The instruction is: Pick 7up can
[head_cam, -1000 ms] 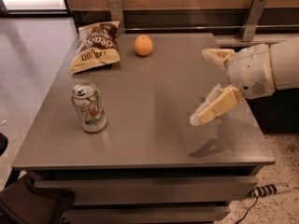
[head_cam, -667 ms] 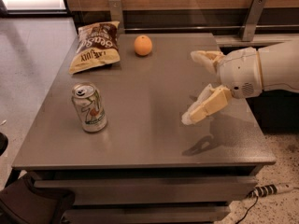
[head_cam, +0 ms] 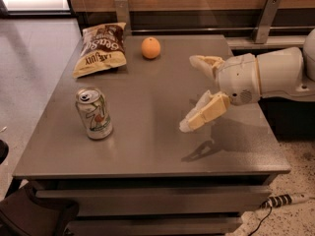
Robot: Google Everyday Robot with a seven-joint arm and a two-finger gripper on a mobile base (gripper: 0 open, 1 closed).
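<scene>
The 7up can (head_cam: 94, 113) stands upright on the left front of the grey table (head_cam: 147, 146); it has a whitish body with green and red markings and a silver top with a pull tab. My gripper (head_cam: 189, 93) hovers above the table's right half, well to the right of the can. Its two cream fingers are spread wide apart and hold nothing. One fingertip (head_cam: 197, 60) points left at the back, the other (head_cam: 189, 124) lower and nearer. The white arm (head_cam: 275, 75) reaches in from the right edge.
A yellow-brown chip bag (head_cam: 101, 49) lies at the back left of the table. A round orange fruit (head_cam: 150, 47) sits at the back middle. A wooden wall with metal brackets (head_cam: 266, 18) runs behind the table. A power strip (head_cam: 285, 199) lies on the floor at right.
My gripper has moved left across the table toward the can, staying open. The can, bag and orange have not moved.
</scene>
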